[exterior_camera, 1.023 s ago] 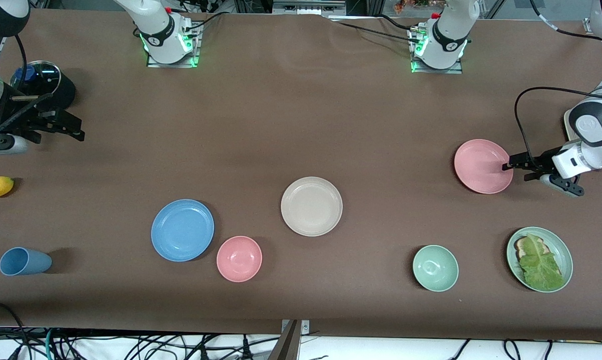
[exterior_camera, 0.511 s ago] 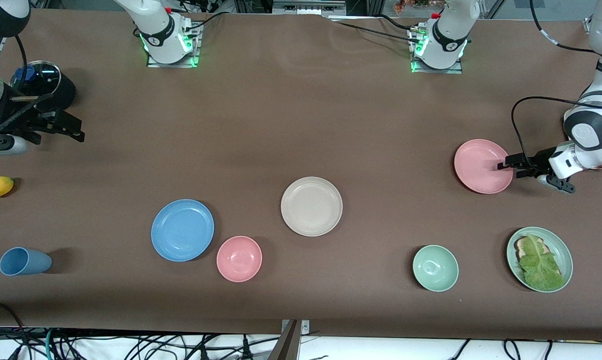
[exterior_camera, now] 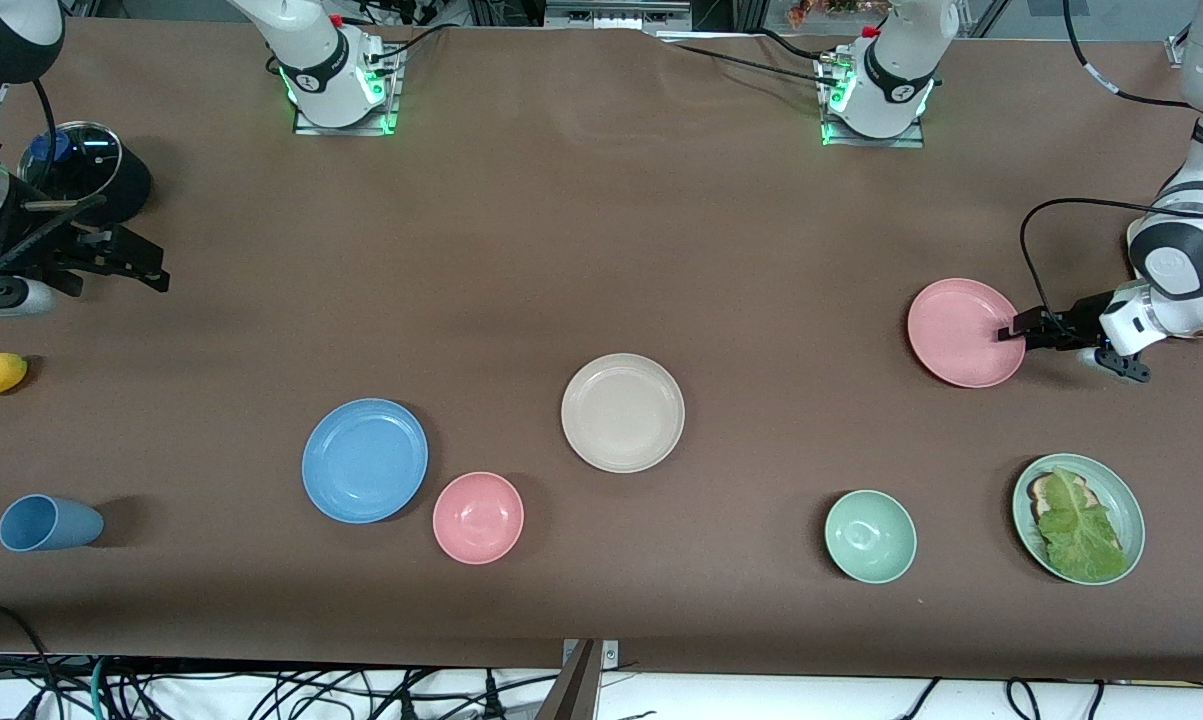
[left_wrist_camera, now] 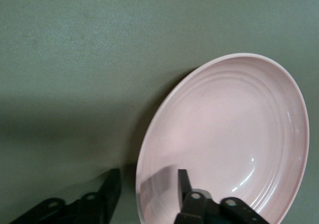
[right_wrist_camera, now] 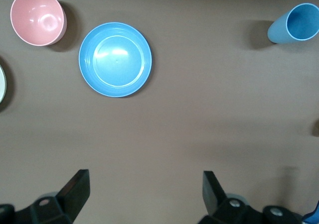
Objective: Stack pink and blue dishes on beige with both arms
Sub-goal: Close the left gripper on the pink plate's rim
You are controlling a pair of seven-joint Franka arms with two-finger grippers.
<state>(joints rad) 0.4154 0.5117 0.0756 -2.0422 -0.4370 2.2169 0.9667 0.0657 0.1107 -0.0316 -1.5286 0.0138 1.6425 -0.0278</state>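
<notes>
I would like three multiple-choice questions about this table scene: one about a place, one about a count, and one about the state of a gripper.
1. What lies beside the blue plate, nearer to the front camera?
A. green bowl
B. pink bowl
C. yellow fruit

2. How many bowls stand on the table?
A. one
B. two
C. four

3. How is the left gripper?
A. open, fingers astride the pink plate's rim
B. shut over the beige plate
C. shut on the blue cup

Answers:
1 B, the pink bowl sits by that plate.
2 B, one pink and one green bowl.
3 A, the left wrist view shows the pink plate rim between spread fingers.
</notes>
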